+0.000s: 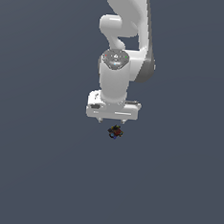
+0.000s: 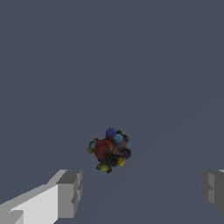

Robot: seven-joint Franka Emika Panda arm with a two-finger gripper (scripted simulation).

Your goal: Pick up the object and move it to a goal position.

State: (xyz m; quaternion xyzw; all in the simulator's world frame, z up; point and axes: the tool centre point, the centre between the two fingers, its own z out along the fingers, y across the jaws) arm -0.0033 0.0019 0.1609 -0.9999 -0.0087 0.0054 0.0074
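Hovering above the flat grey-blue table [image 1: 36,174], the white two-fingered tool [image 1: 112,119] is sitting wide open and gripping nothing, its grey fingertips [image 2: 70,192] spread well apart on either side. The tiny dark knobbly lump with red, blue and yellow specks [image 2: 109,150] is lying on the table just below the tool, roughly between the finger lines in the wrist view, apart from both. Judging by this, pickup is not yet done: descending, closing, lifting and carrying to goal are all left. No goal marker is showing. Nothing else is near, nothing is blocking the approach.
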